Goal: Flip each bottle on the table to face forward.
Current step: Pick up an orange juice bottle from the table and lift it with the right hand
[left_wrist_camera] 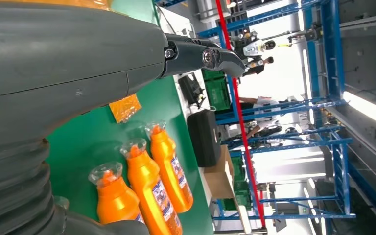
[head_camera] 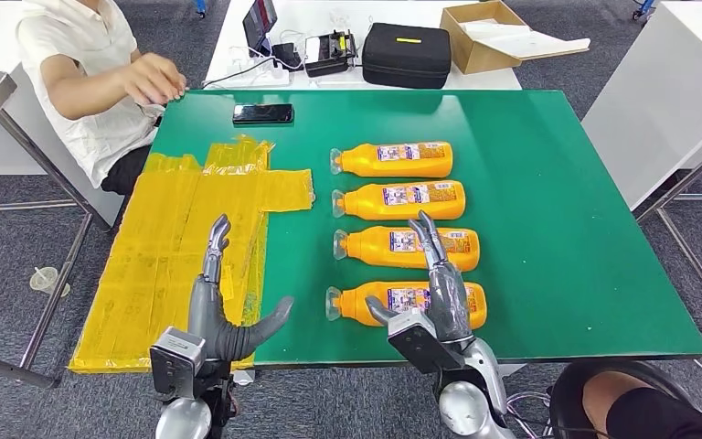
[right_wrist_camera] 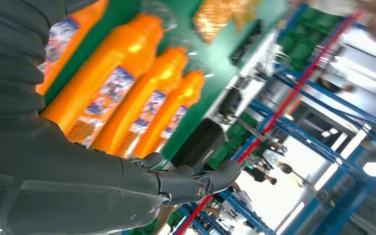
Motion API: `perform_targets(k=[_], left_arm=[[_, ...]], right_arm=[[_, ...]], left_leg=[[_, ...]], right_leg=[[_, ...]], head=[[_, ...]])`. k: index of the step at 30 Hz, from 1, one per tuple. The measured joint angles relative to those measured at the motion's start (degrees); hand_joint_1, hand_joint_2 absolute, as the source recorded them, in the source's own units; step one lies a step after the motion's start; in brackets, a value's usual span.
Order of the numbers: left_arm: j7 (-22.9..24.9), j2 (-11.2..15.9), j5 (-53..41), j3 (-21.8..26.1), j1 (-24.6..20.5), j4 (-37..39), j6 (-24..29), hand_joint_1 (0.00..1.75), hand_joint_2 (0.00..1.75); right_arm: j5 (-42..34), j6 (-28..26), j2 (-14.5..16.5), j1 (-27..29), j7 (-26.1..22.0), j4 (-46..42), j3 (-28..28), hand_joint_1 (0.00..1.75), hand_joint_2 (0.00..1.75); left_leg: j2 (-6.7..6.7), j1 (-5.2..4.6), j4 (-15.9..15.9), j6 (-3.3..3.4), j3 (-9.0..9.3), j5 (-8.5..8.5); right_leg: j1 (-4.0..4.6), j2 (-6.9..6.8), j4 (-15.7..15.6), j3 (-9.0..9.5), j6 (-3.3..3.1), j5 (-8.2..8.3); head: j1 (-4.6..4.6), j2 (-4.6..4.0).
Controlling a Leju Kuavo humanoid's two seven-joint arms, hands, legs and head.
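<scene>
Four orange bottles (head_camera: 400, 234) are lying in a column at the centre of the green table (head_camera: 558, 229), caps pointing to the frame's left. The right hand (head_camera: 439, 279) is hovering over the two lower bottles, fingers straight, holding nothing. The left hand (head_camera: 224, 306), lower left, is spreading its fingers, also holding nothing. The labels are showing blue and white print, too small to read.

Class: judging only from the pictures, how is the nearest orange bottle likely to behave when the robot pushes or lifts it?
The nearest orange bottle lies on its side on the smooth green table, so a sideways push would probably roll or slide it. It looks full, so likely heavy for its size. Its glossy plastic may slip under the right hand.
</scene>
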Motion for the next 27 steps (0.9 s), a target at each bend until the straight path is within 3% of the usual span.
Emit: perform_targets(k=[7, 14, 19, 27], left_arm=[[1.0, 0.0, 0.0, 0.2, 0.0, 0.0, -0.9, 0.00, 1.75], [1.6, -0.1, 0.4, -0.1, -0.3, 0.0, -1.5, 0.00, 1.75], [1.8, -0.1, 0.7, -0.6, -0.5, 0.1, -1.7, 0.00, 1.75], [2.0, -0.1, 1.2, -1.4, -0.7, 0.2, -2.2, 0.00, 1.75]], right_arm=[[9.7, -0.3, -6.8, -1.0, 5.2, 2.6, 0.8, 0.00, 1.75], [9.3, 2.7, -12.2, -3.0, 6.7, 6.5, 0.9, 0.00, 1.75], [10.0, 3.1, -14.7, -3.2, 7.5, 8.3, 1.1, 0.00, 1.75], [11.4, 3.8, -16.0, -3.8, 9.1, 10.1, 1.8, 0.00, 1.75]], left_leg=[[-0.01, -0.01, 0.0, 0.00, 0.00, 0.00], [-0.01, -0.01, 0.0, 0.00, 0.01, 0.00], [-0.01, -0.01, 0.0, 0.00, 0.01, 0.00], [0.00, -0.01, 0.0, 0.01, 0.01, 0.00]], right_leg=[[0.00, 0.00, 0.0, 0.02, 0.01, 0.01], [0.00, 0.00, 0.0, 0.01, 0.01, 0.01], [0.00, 0.00, 0.0, 0.00, 0.01, 0.01], [0.00, 0.00, 0.0, 0.00, 0.01, 0.01]], head=[[0.00, 0.00], [-0.01, 0.00], [-0.02, 0.00], [-0.02, 0.00]])
